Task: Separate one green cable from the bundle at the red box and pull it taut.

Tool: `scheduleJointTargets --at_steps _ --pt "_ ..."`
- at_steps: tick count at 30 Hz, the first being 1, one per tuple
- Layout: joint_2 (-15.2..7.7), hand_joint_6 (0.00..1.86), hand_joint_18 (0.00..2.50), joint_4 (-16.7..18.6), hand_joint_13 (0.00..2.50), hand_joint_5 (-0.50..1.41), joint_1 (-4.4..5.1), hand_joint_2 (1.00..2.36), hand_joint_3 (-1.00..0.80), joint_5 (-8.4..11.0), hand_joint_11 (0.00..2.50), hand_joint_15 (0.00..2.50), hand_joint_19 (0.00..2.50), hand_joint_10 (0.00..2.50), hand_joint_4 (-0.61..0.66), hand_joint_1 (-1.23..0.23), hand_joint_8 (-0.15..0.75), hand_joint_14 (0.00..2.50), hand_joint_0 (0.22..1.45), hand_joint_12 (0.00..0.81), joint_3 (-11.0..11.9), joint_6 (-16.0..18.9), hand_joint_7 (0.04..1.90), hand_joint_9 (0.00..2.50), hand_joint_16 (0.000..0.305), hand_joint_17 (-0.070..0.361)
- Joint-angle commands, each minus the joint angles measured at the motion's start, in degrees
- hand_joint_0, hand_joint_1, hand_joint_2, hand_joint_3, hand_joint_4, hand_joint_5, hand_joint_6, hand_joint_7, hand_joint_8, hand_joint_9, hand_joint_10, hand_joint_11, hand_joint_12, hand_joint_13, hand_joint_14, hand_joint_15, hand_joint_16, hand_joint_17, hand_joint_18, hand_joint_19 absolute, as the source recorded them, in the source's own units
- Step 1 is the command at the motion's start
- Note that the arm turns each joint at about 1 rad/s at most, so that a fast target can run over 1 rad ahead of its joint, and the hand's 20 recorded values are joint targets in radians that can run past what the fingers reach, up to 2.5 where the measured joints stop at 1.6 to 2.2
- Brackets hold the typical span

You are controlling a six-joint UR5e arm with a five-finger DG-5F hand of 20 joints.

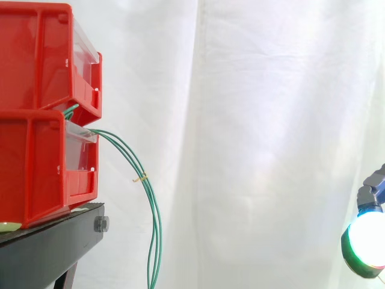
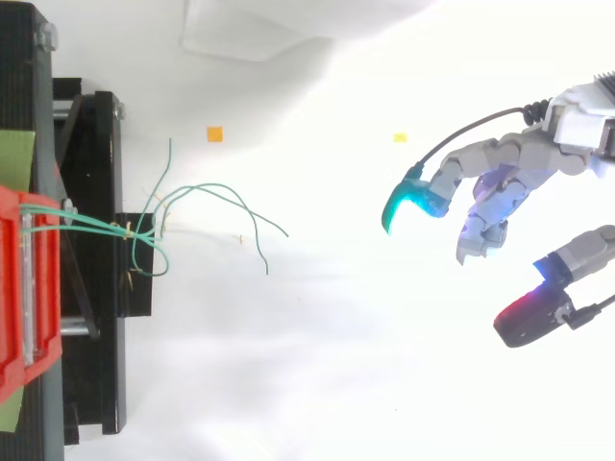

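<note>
Hand (image 2: 502, 187): fingers relaxed | green cables (image 1: 156, 241): thin, looping | red bins (image 1: 36, 156): plastic

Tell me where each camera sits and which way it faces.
Side view: beside the work at about its height, looking level at the stacked red bins on the black stand, with green cables hanging down; the hand shows as one glowing pad at the right edge.
Top view: above, looking down on the bins' front and the splayed cables; the open hand enters from the right, apart from them.
Shared: bins, stand, cables, hand.
</note>
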Motion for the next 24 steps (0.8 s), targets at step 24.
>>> scheduleJointTargets --at_steps 24 --pt "0.0 0.50 0.59 0.0 1.03 -0.19 0.00 1.00 -0.50 -0.10 0.56 0.56 0.61 0.01 0.14 -0.68 0.186 0.02 0.54 0.318 0.0 0.0 0.72 0.91 0.034 0.077"
